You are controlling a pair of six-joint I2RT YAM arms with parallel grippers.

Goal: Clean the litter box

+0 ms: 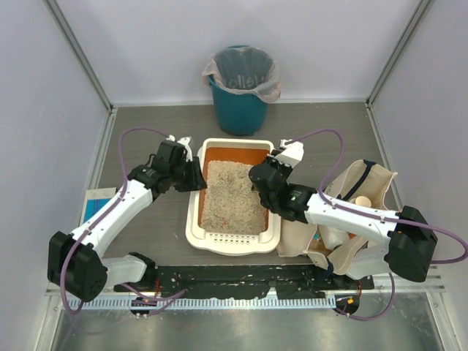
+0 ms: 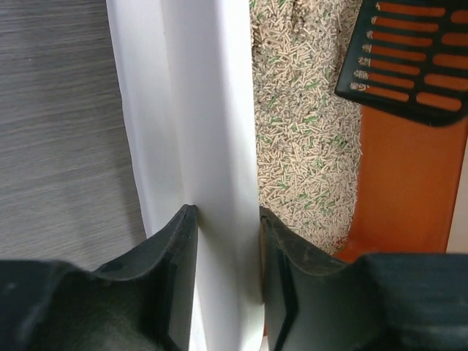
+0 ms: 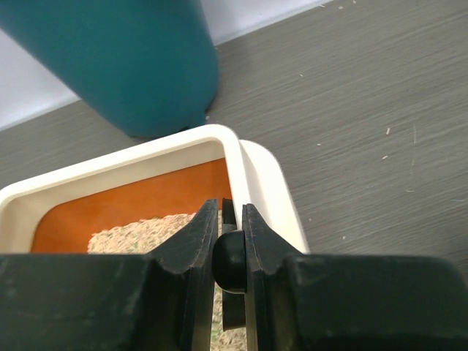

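— Where does the box sit?

— The large cream-white plastic litter box [image 1: 196, 219] with orange inner walls lies flat mid-table, between my two arms. Its perforated end faces my bases. Grey-beige pellet litter [image 1: 230, 194] covers most of its floor.

— How will it handle?

— Heavy with that fill, I judge. It looks stiff along the rolled white rim [image 2: 212, 110], but smooth and likely slippery. The rim is the place to take hold. My left gripper [image 2: 227, 212] straddles the left long side there, a pad on each side, not closed on it.

— And your right?

— My right gripper [image 3: 230, 212] is clamped on the rounded black handle [image 3: 229, 263] of a black slotted plastic scoop [image 2: 409, 58]. The scoop hangs over the box's right side.

— What's around it?

— A teal bin [image 1: 240, 102] with a clear liner stands just beyond the far end. A beige cloth tote bag [image 1: 365, 190] sits just beside the right wall.
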